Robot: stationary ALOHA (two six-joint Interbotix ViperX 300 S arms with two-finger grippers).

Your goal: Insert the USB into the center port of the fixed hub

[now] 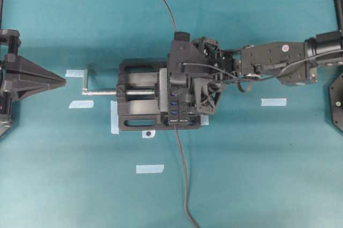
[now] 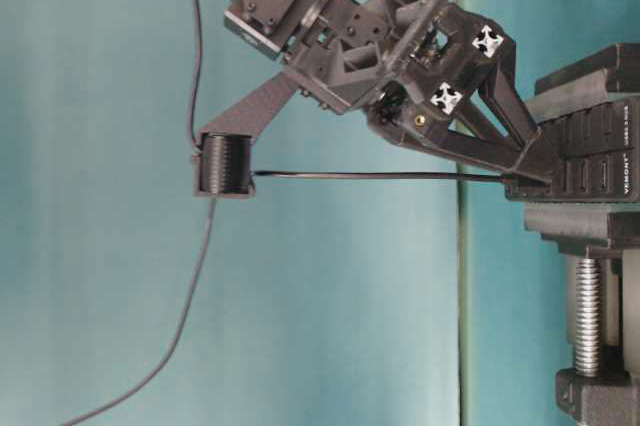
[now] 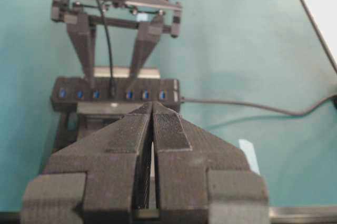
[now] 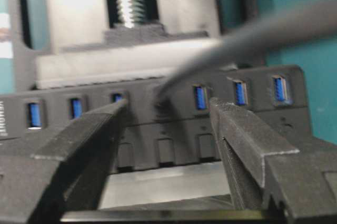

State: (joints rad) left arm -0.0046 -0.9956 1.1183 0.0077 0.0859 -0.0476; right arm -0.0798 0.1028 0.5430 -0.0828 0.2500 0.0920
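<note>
Fingers of the right gripper (image 4: 168, 119) stand spread wide over the fixed hub (image 4: 158, 124), one on each side of the USB (image 4: 162, 100), touching neither it nor anything else. That small black plug sits in the center port, whose blue slot is hidden by it, with three blue slots showing to its left and three to its right in the right wrist view. Its thin dark cable (image 4: 263, 27) leaves the plug slanting up and to the right, blurred close to the lens. From table level the same cable (image 2: 380, 175) runs level from the hub's face to a black cylinder under the right arm, then hangs down to the worktop (image 2: 330, 326).

Overhead, the fixed hub (image 1: 174, 105) is clamped in a black vise (image 1: 140, 105) with a silver screw (image 1: 104, 92) pointing left. The hub's own cord (image 1: 185, 180) trails toward the bottom edge. Strips of pale tape (image 1: 149, 168) lie around on the teal worktop (image 1: 257, 174).

Well apart on the left, the left gripper (image 3: 151, 111) has its fingers (image 3: 131, 145) pressed together with nothing between them, pointing at the hub from a distance
</note>
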